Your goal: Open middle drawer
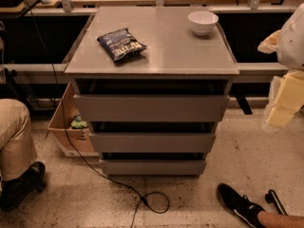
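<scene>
A grey cabinet stands in the middle of the camera view with three handleless drawers stacked in its front. The middle drawer (pixel 152 142) has a flat, wide front of medium height, below the taller top drawer (pixel 151 109) and above the slim bottom drawer (pixel 153 167). All three fronts look pushed in, with dark gaps above them. My gripper (pixel 280 106) shows as a pale yellow and white shape at the right edge. It hangs in the air well to the right of the cabinet and touches nothing.
A dark blue chip bag (pixel 121 43) and a white bowl (pixel 203 22) lie on the cabinet top (pixel 171 56). A cardboard box (pixel 66 127) stands at the cabinet's left. A black cable (pixel 142 198) runs across the floor. A person's knee and shoe (pixel 16 175) are at the left, another shoe (pixel 237 203) at the lower right.
</scene>
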`<state>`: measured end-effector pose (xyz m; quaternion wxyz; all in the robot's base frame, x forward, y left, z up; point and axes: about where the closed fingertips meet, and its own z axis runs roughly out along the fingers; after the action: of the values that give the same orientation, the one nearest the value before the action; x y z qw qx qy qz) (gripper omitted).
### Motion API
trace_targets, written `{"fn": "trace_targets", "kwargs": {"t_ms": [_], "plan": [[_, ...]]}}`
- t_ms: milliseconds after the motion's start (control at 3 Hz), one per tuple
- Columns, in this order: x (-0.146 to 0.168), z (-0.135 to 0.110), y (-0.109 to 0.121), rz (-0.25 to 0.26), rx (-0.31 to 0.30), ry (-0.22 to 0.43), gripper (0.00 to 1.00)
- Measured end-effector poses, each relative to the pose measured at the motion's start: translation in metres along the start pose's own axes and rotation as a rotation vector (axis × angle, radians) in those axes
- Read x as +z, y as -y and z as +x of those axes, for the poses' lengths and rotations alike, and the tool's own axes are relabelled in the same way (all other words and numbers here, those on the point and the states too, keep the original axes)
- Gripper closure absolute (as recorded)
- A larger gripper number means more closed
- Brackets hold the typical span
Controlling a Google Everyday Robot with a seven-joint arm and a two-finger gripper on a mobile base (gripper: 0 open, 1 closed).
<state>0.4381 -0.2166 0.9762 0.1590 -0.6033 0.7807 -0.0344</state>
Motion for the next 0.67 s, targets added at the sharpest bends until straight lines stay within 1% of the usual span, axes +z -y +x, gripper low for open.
{"fn": "trace_targets", "kwargs": {"t_ms": [333, 667], "plan": [[0.000, 0.000, 0.000, 0.000, 0.000, 0.000, 0.00], [0.032, 0.003, -0.008, -0.024, 0.012, 0.033, 0.00]]}}
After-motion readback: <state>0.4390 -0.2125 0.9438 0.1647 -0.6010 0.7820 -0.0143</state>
